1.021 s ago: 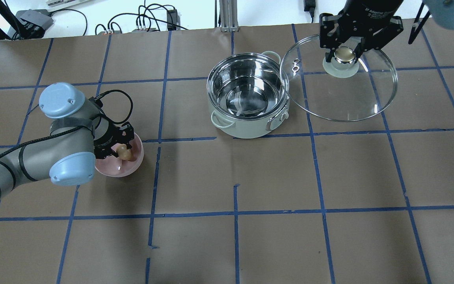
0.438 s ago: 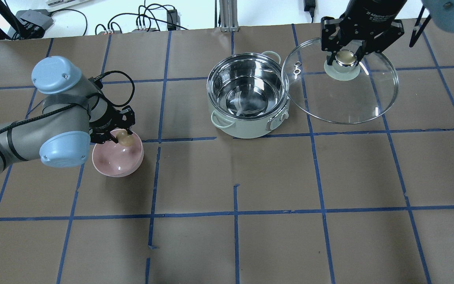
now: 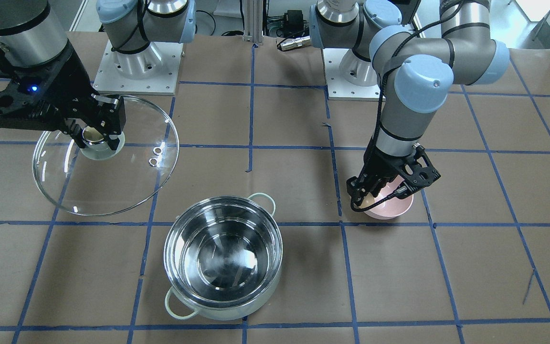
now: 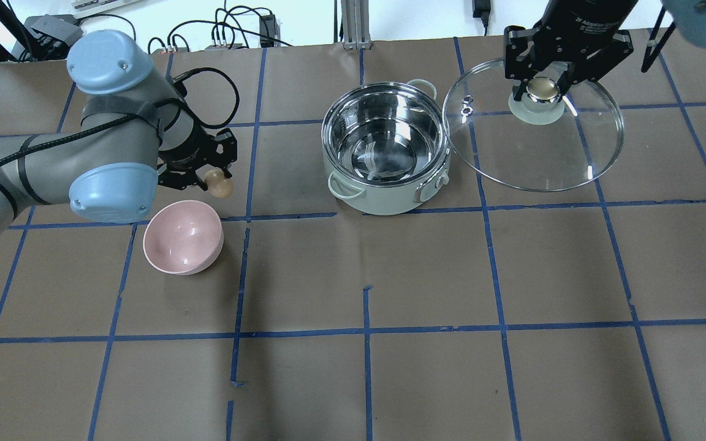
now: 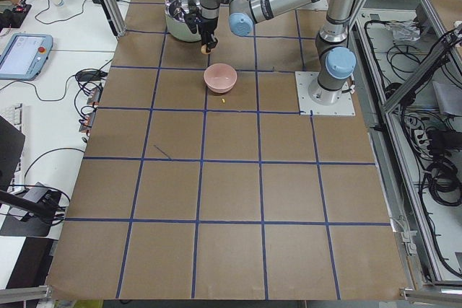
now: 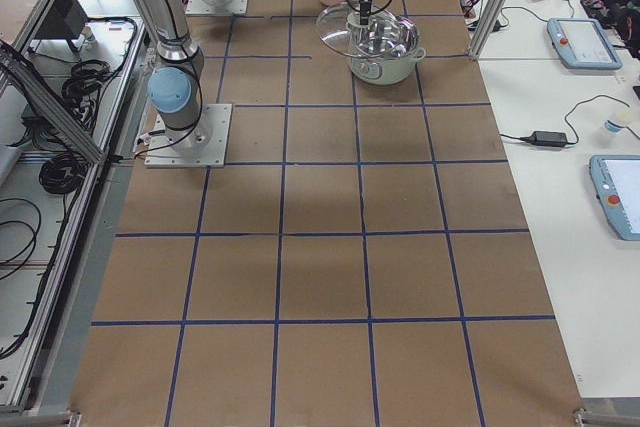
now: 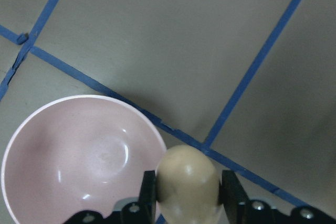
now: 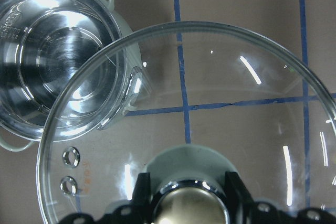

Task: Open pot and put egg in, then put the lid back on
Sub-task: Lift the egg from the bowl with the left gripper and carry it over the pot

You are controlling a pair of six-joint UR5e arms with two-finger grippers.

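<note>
1. Fingers of the left gripper are pinching the egg narrowly at its sides. They are holding it in the air just beyond the empty pink bowl, well apart from the pot.
2. Fingers of the right gripper are clamping the knob of the lid. They are holding it up beside the open pot, on the side away from the egg.
3. Judging from this, the egg is being carried across the tabletop to the pot. Doing that well is calling for enough height to clear the near rim and for centring over the opening.
4. Lowering the egg close to the steel bottom before letting go is looking wise, since a drop risks cracking it.
5. Meanwhile the lid is best kept aside, clear of the left arm's path.
</note>
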